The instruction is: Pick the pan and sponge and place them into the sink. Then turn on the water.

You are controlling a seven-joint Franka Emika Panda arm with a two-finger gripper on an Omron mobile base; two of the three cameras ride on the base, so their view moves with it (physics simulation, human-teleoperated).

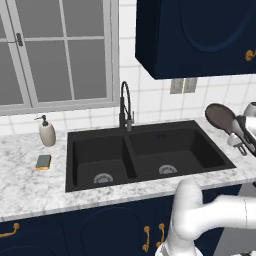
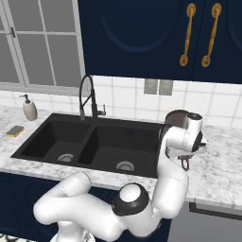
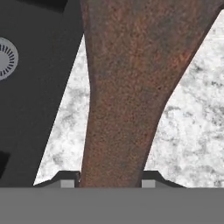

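Brown rusty pan is seen at right of the left base frame, tilted and lifted off the marble desk, beside the right edge of the sink. Its handle is clenched by the pincer: in the hand frame the handle fills the centre, with both fingertips pressed against its sides at the bottom. Sponge is left on the desk at left, near the soap bottle, well apart from the pan. Faucet is seen with no stream. Risks judged: a heavy pan held by its handle alone could rotate or slip in the grip; the rim could be clipped on the sink edge if lowered too early.
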